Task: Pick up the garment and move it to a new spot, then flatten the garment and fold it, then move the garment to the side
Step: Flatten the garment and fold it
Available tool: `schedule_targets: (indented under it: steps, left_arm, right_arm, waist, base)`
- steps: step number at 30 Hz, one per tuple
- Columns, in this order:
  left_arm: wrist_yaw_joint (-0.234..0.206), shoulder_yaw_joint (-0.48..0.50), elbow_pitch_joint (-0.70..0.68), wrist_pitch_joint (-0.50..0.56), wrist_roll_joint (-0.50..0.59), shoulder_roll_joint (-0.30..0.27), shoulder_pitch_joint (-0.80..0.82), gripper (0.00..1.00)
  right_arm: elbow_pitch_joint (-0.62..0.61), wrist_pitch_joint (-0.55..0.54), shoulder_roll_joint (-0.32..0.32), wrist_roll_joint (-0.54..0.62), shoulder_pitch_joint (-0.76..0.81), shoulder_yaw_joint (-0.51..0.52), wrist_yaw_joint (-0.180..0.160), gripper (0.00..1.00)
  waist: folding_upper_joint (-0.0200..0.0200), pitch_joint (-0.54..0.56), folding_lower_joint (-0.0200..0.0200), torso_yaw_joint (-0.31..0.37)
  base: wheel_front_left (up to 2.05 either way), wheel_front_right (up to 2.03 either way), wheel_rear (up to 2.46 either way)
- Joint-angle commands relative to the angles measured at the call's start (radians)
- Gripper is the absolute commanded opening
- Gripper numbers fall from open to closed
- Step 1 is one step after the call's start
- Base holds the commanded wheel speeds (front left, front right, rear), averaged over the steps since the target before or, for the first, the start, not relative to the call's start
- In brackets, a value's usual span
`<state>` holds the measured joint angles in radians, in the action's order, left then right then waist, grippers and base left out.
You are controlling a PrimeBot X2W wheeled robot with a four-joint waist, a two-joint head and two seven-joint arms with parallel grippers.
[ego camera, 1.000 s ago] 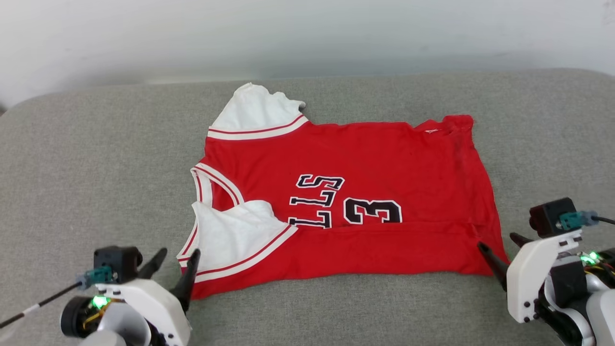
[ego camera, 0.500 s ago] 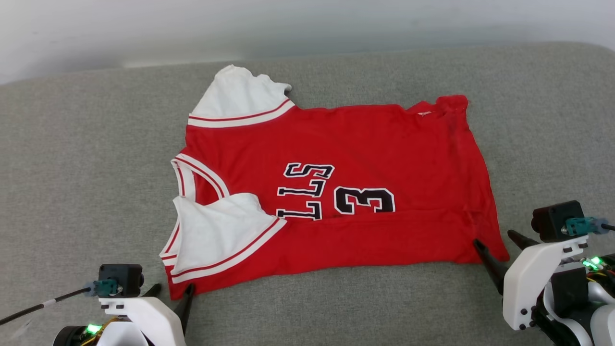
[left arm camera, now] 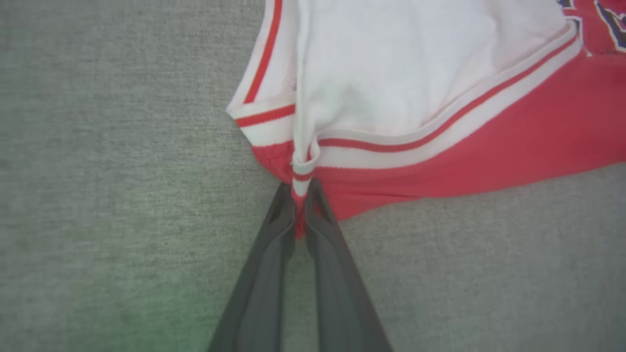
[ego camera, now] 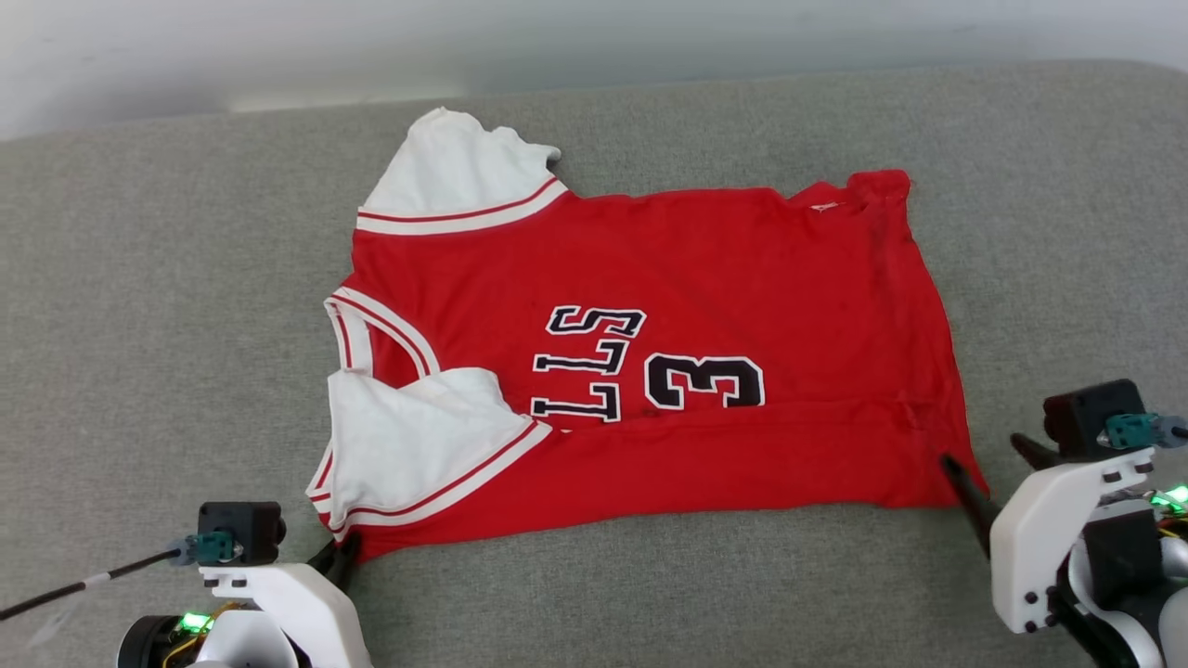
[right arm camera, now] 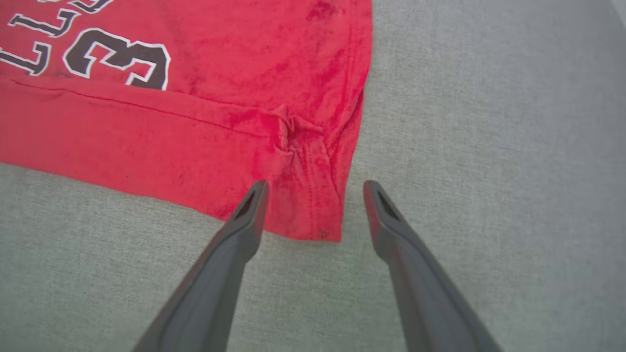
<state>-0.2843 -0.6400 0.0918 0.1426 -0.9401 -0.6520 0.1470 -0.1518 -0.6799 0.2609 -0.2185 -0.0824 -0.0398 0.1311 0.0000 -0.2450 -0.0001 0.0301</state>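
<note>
So in the last second my left gripper went from spread wide to clamped shut. It's now pinching the near-left corner of the garment, right where the striped trim bunches up. My head tipped a bit too, so the whole view shifted.

The grey cushion carries everything. The garment lies mostly flat around the middle of it, collar toward the left edge and hem toward the right edge. Its near long edge is folded up over itself, and that fold covers part of the black lettering.

The far sleeve points at the cushion's far edge. The near sleeve is flopped over onto the red body.

My right gripper is spread open at the near-right corner of the garment. One finger is over the red cloth and the other is over bare cushion just beside the hem, gripping nothing. Can't tell if the tips actually touch down.
</note>
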Motion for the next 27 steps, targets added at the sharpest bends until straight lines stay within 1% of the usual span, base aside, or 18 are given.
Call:
schedule_targets:
  steps: [1,3,6,8,10,13,15,20,23,24,25,26,27]
  left_arm:
    - [0.009,-0.028,0.014,0.006,0.006,0.013,-0.026,0.0]
    - [0.006,-0.02,-0.008,-0.018,0.021,0.007,-0.018,0.0]
    - [-0.01,-0.013,-0.058,-0.039,0.047,-0.013,-0.01,0.0]
    - [-0.02,-0.011,-0.098,-0.043,0.057,-0.02,-0.012,0.0]
    - [-0.031,-0.01,-0.139,-0.044,0.068,-0.03,-0.015,0.0]
    - [-0.046,-0.012,-0.196,-0.04,0.083,-0.045,-0.011,0.0]
    - [-0.052,-0.013,-0.226,-0.034,0.087,-0.049,-0.008,0.0]
    - [-0.063,-0.016,-0.258,-0.027,0.096,-0.058,-0.008,0.0]
    - [-0.062,-0.018,-0.26,-0.025,0.099,-0.061,-0.007,0.0]
    - [-0.061,-0.018,-0.259,-0.024,0.098,-0.062,-0.007,0.0]
    - [-0.058,-0.019,-0.257,-0.021,0.097,-0.064,-0.007,0.0]
    - [-0.055,-0.023,-0.253,-0.016,0.097,-0.068,-0.008,0.0]
    - [-0.053,-0.026,-0.248,-0.012,0.1,-0.073,-0.009,0.0]
  right_arm:
    - [0.008,-0.004,0.009,0.011,-0.003,0.005,-0.001,1.0]
    - [0.028,-0.014,0.001,0.021,-0.003,0.018,-0.001,1.0]
    - [0.071,-0.025,-0.003,0.029,-0.006,0.029,-0.001,1.0]
    - [0.103,-0.031,-0.004,0.034,-0.009,0.031,-0.001,1.0]
    - [0.136,-0.032,-0.018,0.027,-0.021,0.038,-0.001,1.0]
    - [0.187,-0.035,-0.016,0.051,-0.036,0.04,-0.001,1.0]
    - [0.22,-0.034,-0.027,0.06,-0.044,0.043,-0.001,1.0]
    - [0.301,-0.031,-0.042,0.086,-0.055,0.053,-0.001,1.0]
    - [0.349,-0.032,-0.058,0.078,-0.054,0.059,-0.001,1.0]
    - [0.361,-0.035,-0.065,0.07,-0.05,0.061,-0.001,0.82]
    - [0.373,-0.038,-0.071,0.064,-0.049,0.058,-0.001,0.42]
    - [0.384,-0.039,-0.072,0.058,-0.048,0.052,-0.001,0.11]
    - [0.391,-0.037,-0.071,0.054,-0.045,0.045,-0.001,0.0]
  waist:
    - [0.0,0.014,0.0001,-0.01]
    - [0.0,0.027,0.0001,-0.021]
    - [0.0,0.039,0.0001,-0.038]
    - [0.0,0.044,0.0001,-0.048]
    - [0.0,0.041,0.0001,-0.058]
    - [0.0,0.031,0.0001,-0.07]
    - [0.0,0.023,0.0001,-0.078]
    - [0.0,-0.001,0.0001,-0.09]
    - [0.0,-0.011,0.0001,-0.094]
    - [0.0,-0.013,0.0001,-0.094]
    - [0.0,-0.014,0.0001,-0.094]
    - [0.0,-0.014,0.0001,-0.093]
    - [0.0,-0.013,0.0001,-0.092]
  base:
    - [0.0,0.0,0.0]
    - [0.0,0.0,0.0]
    - [0.0,0.0,0.0]
    - [0.0,0.0,0.0]
    - [0.0,0.0,0.0]
    - [0.0,0.0,0.0]
    - [0.0,0.0,0.0]
    - [0.0,0.0,0.0]
    - [0.0,0.0,0.0]
    - [0.0,0.0,0.0]
    - [0.0,0.0,0.0]
    - [0.0,0.0,0.0]
    - [0.0,0.0,0.0]
